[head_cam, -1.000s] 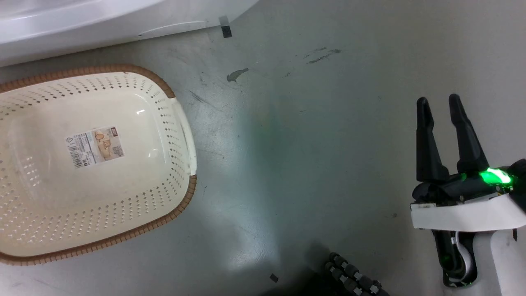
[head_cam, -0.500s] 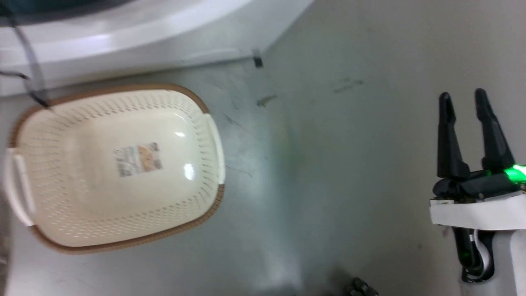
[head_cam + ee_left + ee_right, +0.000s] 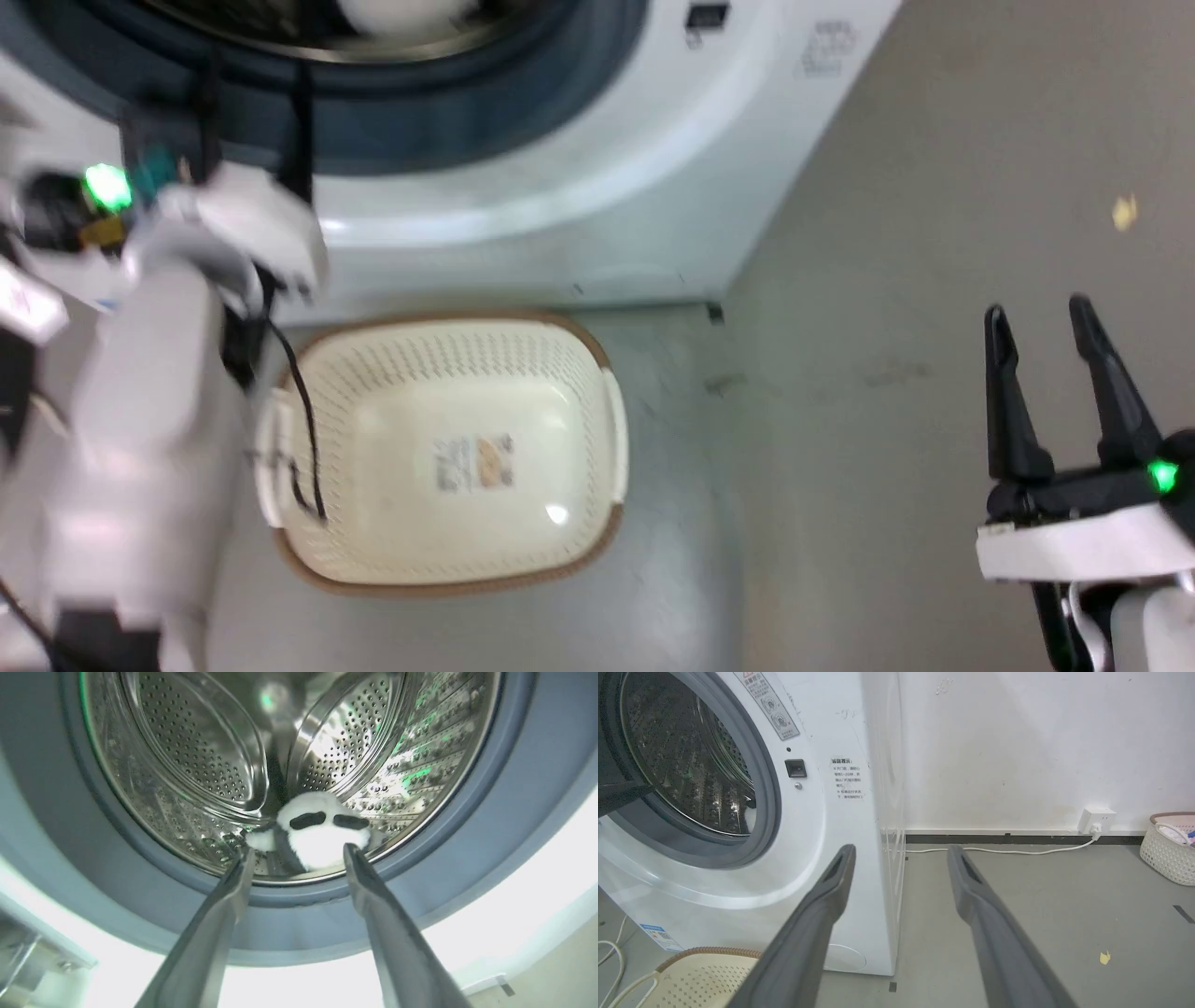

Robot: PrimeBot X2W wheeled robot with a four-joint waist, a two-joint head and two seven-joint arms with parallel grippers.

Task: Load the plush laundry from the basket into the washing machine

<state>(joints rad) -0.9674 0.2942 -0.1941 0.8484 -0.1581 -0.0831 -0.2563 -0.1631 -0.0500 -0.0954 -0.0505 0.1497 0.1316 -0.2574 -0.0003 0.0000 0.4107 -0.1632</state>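
The plush laundry, a white panda (image 3: 317,835) with black patches, lies at the front bottom of the washing machine's (image 3: 579,187) steel drum (image 3: 196,756). Its white top also peeks out in the head view (image 3: 392,11). My left gripper (image 3: 299,849) is open at the grey door ring (image 3: 514,812), its fingertips (image 3: 245,858) just short of the panda and apart from it. The cream basket (image 3: 579,373) sits on the floor before the washer, holding nothing but its label. My right gripper (image 3: 1036,308) hangs open over bare floor to the right, gripping nothing.
A thin black cable (image 3: 303,420) hangs from my left arm (image 3: 140,420) over the basket's left rim. By the far wall are a power socket with a white cord (image 3: 1097,819) and a white basket (image 3: 1167,849). A yellow scrap (image 3: 1105,956) lies on the grey floor.
The head camera has tilted up, bringing the washer's opening and my left arm into the picture. The basket looks smaller and more central. The right gripper stays open.
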